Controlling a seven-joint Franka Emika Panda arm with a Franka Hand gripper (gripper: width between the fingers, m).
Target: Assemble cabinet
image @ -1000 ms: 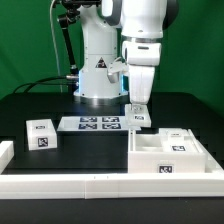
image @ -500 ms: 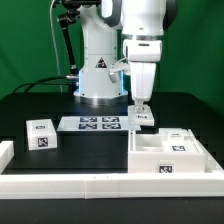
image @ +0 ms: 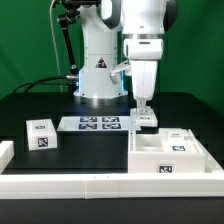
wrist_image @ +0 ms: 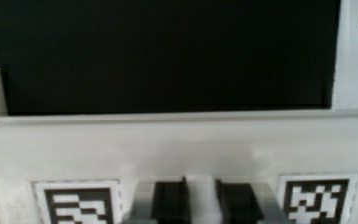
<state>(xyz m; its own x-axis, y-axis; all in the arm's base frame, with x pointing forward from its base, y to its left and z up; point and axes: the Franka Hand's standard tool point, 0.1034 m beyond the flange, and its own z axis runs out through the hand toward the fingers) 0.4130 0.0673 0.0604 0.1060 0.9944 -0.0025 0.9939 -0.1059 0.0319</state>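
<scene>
Found gripper (image: pixel 143 108) pointing straight down, mid-table, just far of the cabinet. In the wrist view, saw its dark fingers (wrist_image: pixel 165 203) drawn nearly together, a thin white sliver between them. Judged them pinched on the small white part (image: pixel 149 119), which carries a tag either side of the fingers.

Logged black table (image: pixel 30 105) beneath everything. Traced long low border rail (image: pixel 100 184) along the near edge. Placed cabinet (image: pixel 145 163) against that rail, toward the exterior view's right: resting flat, open side up, long axis seemingly left-right, parallel to the rail, one tag facing near. Marked marker board (image: pixel 90 124) lying flat, left of the gripper. Noted loose block (image: pixel 41 133) farther left, well apart from the cabinet.
</scene>
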